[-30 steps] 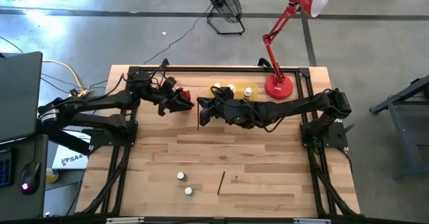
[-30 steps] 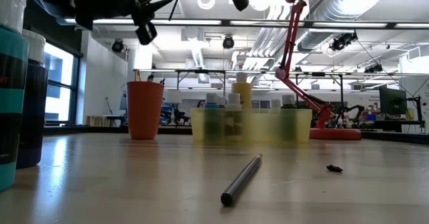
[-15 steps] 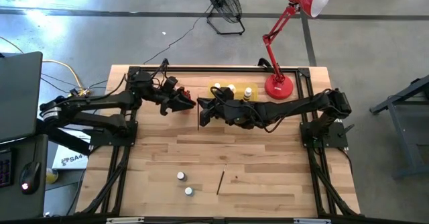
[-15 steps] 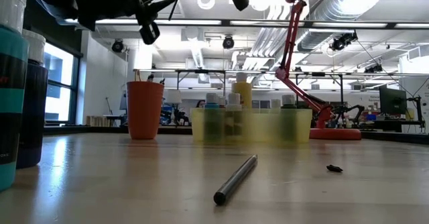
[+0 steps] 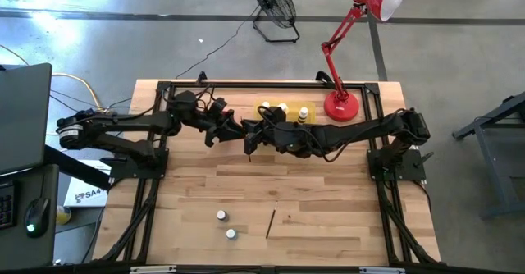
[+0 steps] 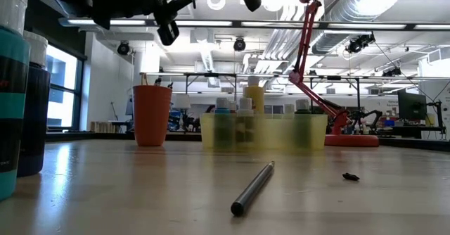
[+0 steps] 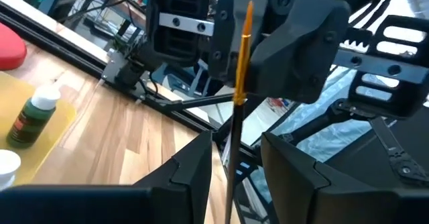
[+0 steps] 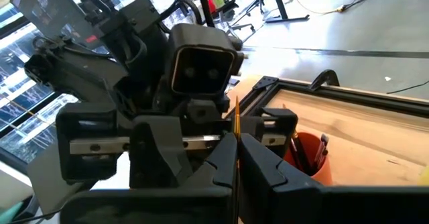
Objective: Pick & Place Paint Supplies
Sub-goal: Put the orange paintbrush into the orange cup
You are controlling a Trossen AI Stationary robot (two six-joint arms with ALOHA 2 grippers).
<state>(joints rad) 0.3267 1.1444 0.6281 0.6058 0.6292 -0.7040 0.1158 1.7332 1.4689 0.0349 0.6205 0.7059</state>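
Observation:
Above the table's far middle, my right gripper (image 5: pixel 251 134) is shut on a thin paintbrush (image 7: pixel 232 143) that has a dark handle and an orange upper part. My left gripper (image 5: pixel 236 131) faces it, open, with one finger on either side of the brush's dark handle (image 7: pixel 230 184); I see no touch. A second paintbrush (image 5: pixel 271 222) lies flat on the near part of the table, beside two white-capped bottles (image 5: pixel 221 216). More bottles stand in the yellow tray (image 5: pixel 283 111). My right gripper pinches the brush's orange-yellow part (image 8: pixel 236 133) between its two fingers. The fingers come about level from the table's right and lie across the brush. The brush is lifted clear of the table, with its dark handle slanting down below the fingers.
A red-orange cup (image 6: pixel 152 115) holding brushes stands at the far left of the tray. The red desk lamp (image 5: pixel 340 106) has its base at the far right. A small dark scrap (image 5: pixel 289 218) lies near the loose brush. Tall bottles (image 6: pixel 14 87) stand close to the low camera.
My left gripper has moved toward the table's right, up to my right gripper, so that its fingers now stand on either side of the held brush. My right gripper has kept still, but the brush has tilted, its handle end shifting toward the table's right.

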